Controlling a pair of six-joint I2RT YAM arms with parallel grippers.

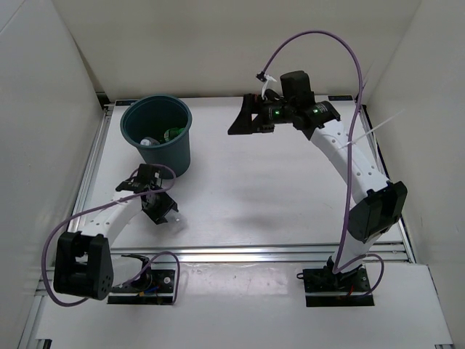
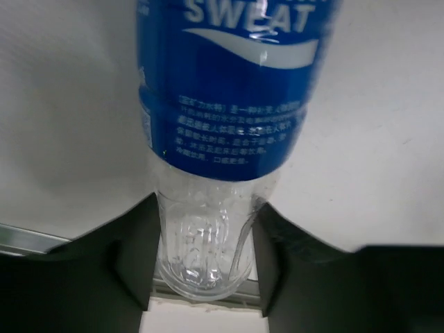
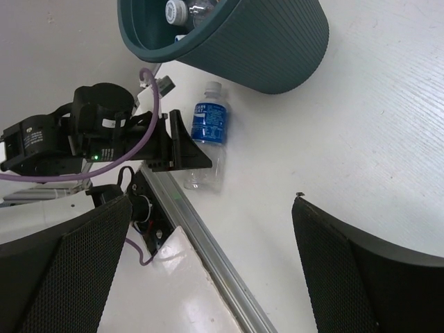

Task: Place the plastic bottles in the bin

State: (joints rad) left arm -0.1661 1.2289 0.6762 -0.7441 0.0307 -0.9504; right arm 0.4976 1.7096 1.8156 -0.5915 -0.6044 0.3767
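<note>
Blue-label bottle (image 2: 229,104): left wrist view shows left tool (image 2: 206,232) seemingly clamping clear base; right tool (image 3: 211,215) open.

White surface (image 1: 276,203) is lying flat, carrying a soft grey shadow near its middle. Aluminium rail (image 1: 254,252) is running along the surface's near edge, and a side rail (image 1: 93,156) is bordering its left edge. White walls (image 1: 218,43) are enclosing the surface left, far and right. White ledge (image 1: 240,313) is lying just nearer than the surface's near-edge rail.

bottle (image 2: 205,239) is clear glossy plastic, shiny blue label; bin (image 3: 263,48) looks matt, finely ribbed plastic; rail (image 3: 208,246) is smooth metal
</note>
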